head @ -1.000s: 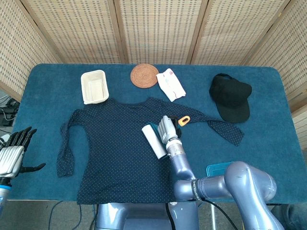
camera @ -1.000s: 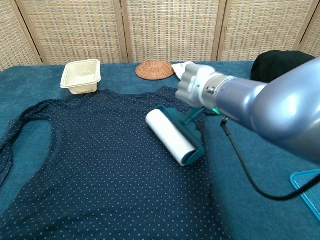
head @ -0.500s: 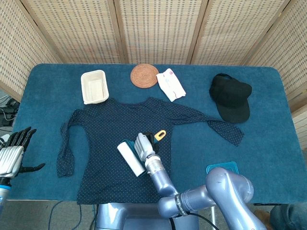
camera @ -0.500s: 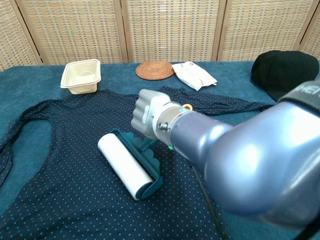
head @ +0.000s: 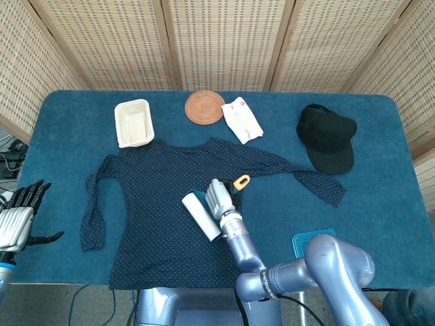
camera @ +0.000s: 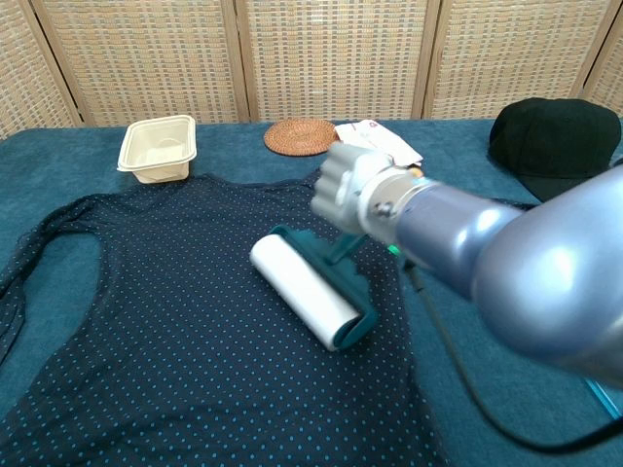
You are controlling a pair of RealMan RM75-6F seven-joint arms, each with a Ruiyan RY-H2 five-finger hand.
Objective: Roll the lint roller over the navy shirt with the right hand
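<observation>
Your right hand (camera: pixel 343 188) grasps the lint roller (camera: pixel 307 290), its white drum pressed on the middle of the navy shirt (head: pixel 153 204). Your left hand (head: pixel 20 216) hangs released, far left.

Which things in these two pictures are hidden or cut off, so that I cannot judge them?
- Lint roller handle: chest view, hidden inside the right hand.
- Teal lid: head view, partly behind the right arm.
- Left hand: head view, cut by the left edge.
</observation>
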